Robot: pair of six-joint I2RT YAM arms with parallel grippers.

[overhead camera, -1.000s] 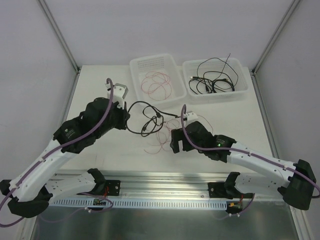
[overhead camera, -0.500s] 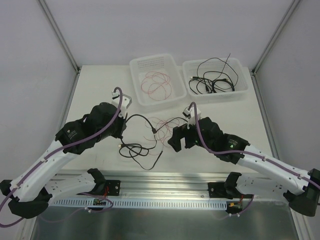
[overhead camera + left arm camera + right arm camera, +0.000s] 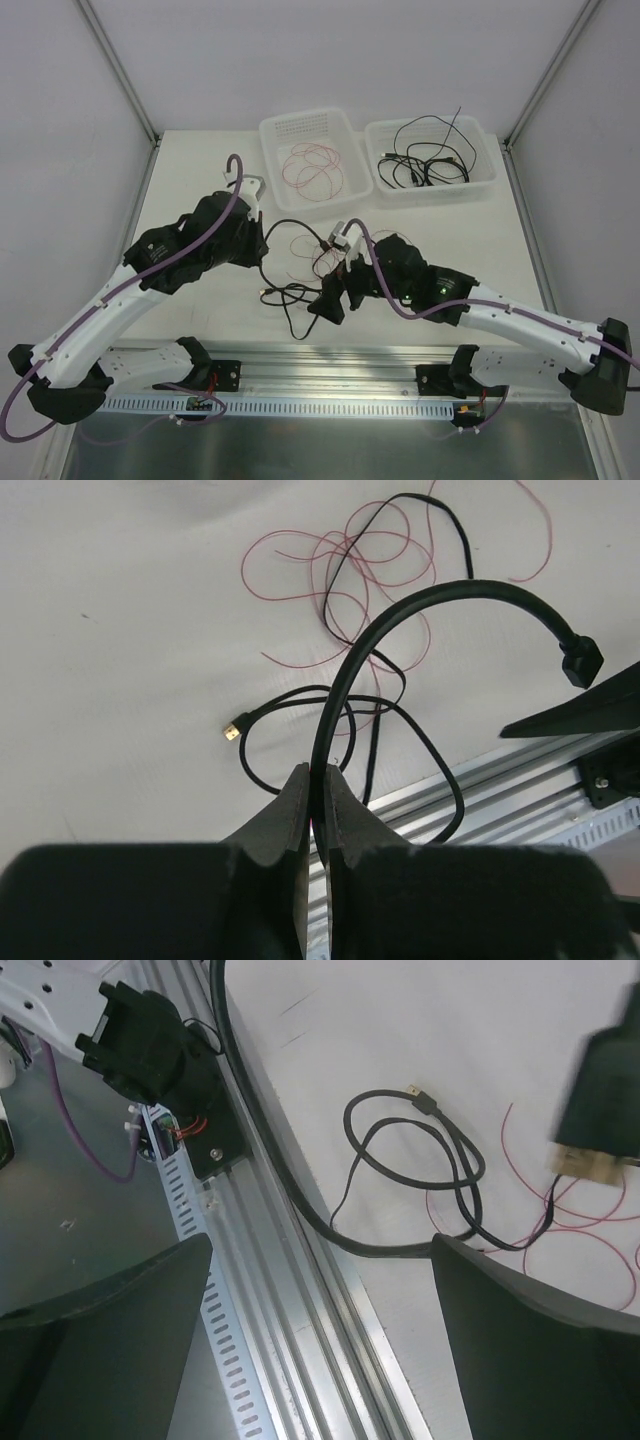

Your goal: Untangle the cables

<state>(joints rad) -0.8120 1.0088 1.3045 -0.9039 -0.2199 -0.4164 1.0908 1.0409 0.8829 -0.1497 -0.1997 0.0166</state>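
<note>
- Rail [image 3: 330,362]: ribbed matt-silver aluminium strip along the 6 o'clock edge of the white table [image 3: 190,190].
- Right hand [image 3: 320,1255]: black, with broad wedge fingers set wide apart and nothing between them. The arm stretches low from 4 o'clock, and the hand hangs over the tangle's 5 o'clock side.
- Loose black cable [image 3: 350,705]: thin, smooth and rubbery. It lies flat on the table in overlapping loops and ends in a small gilt plug.
- Held black cable [image 3: 420,595]: rises in a stiff arch and ends in a blocky black plug.
- Red wires [image 3: 330,570]: hair-fine loose loops at table centre, crossed by black cable.
- Left hand [image 3: 318,785]: fingers pressed together, clamped on the held black cable. The arm is bent at the elbow, at the tangle's 9 o'clock.
- Left basket [image 3: 300,128]: white plastic with a perforated floor, at the table's 12 o'clock. It holds red loops [image 3: 318,168].
- Right basket [image 3: 484,160]: the same make, at 1 o'clock. It holds black coils [image 3: 425,168].
</note>
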